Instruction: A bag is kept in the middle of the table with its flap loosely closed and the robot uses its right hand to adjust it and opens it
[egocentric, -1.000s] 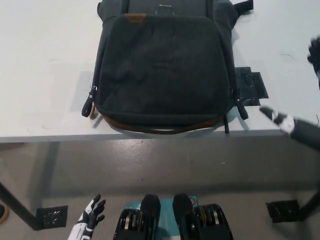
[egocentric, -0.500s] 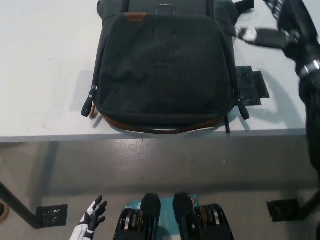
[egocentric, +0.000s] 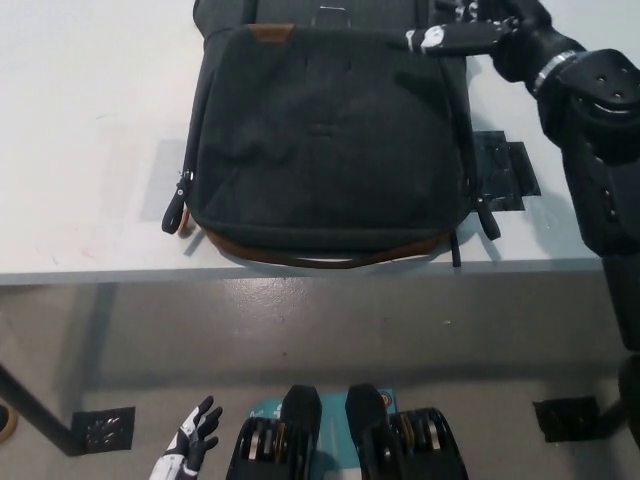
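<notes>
Head view
Bag (egocentric: 325, 140): a dark grey backpack lying flat in the middle of the white table (egocentric: 90, 120), its bottom edge towards the robot and just short of the table's near edge.
Flap (egocentric: 320, 95): lies down over the bag's front, covering most of it; a small brown tab (egocentric: 271, 34) sits at its upper left corner.
Bottom trim (egocentric: 320, 255): a brown band runs along the bag's near edge.
Zip pulls: one (egocentric: 178, 205) hangs at the bag's lower left side, another (egocentric: 484, 215) at the lower right, both resting on the table.
Right hand (egocentric: 470, 32): black, reaching in from the upper right, over the bag's top right corner at the flap's upper edge. One white-tipped finger (egocentric: 432, 40) stretches out leftwards along that edge, touching or just above the fabric; which of the two cannot be told. The other fingers are bunched and partly cut off by the picture's top, so whether the hand grips anything cannot be told.
Right arm (egocentric: 600, 150): black, runs down the picture's right side, passing over the table's right part.
Black patch (egocentric: 505, 172): a flat dark piece on the table, just beside the bag's right side.
Left hand (egocentric: 192, 440): white with dark fingers, resting low at the picture's lower left, well below the table's edge, fingers spread and holding nothing.
Floor (egocentric: 320, 340): grey, seen below the table.
</notes>
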